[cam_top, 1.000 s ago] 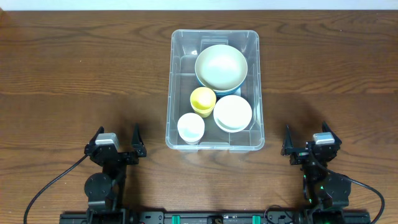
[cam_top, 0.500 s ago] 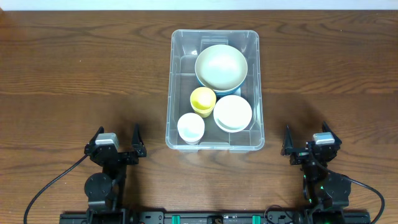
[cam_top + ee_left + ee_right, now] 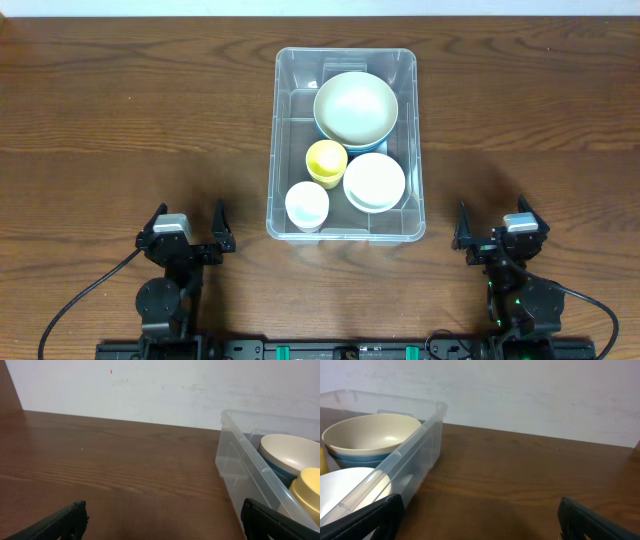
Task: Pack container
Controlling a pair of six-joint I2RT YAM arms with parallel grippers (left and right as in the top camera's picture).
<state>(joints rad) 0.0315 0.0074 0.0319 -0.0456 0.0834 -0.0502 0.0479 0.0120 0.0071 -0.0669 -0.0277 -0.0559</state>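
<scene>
The clear plastic container (image 3: 282, 150) stands in the middle of the wooden table. It holds a large cream bowl stacked on a blue one (image 3: 355, 107), a yellow cup (image 3: 326, 160), a white cup (image 3: 307, 205) and a stack of white bowls (image 3: 374, 181). It also shows in the left wrist view (image 3: 235, 465) and the right wrist view (image 3: 415, 447). My left gripper (image 3: 188, 232) is open and empty near the front edge, left of the container. My right gripper (image 3: 497, 226) is open and empty at the front right.
The brown wooden table (image 3: 130, 120) stretches on both sides of the container. A white wall (image 3: 150, 390) rises behind its far edge. Black cables trail from both arm bases at the front edge.
</scene>
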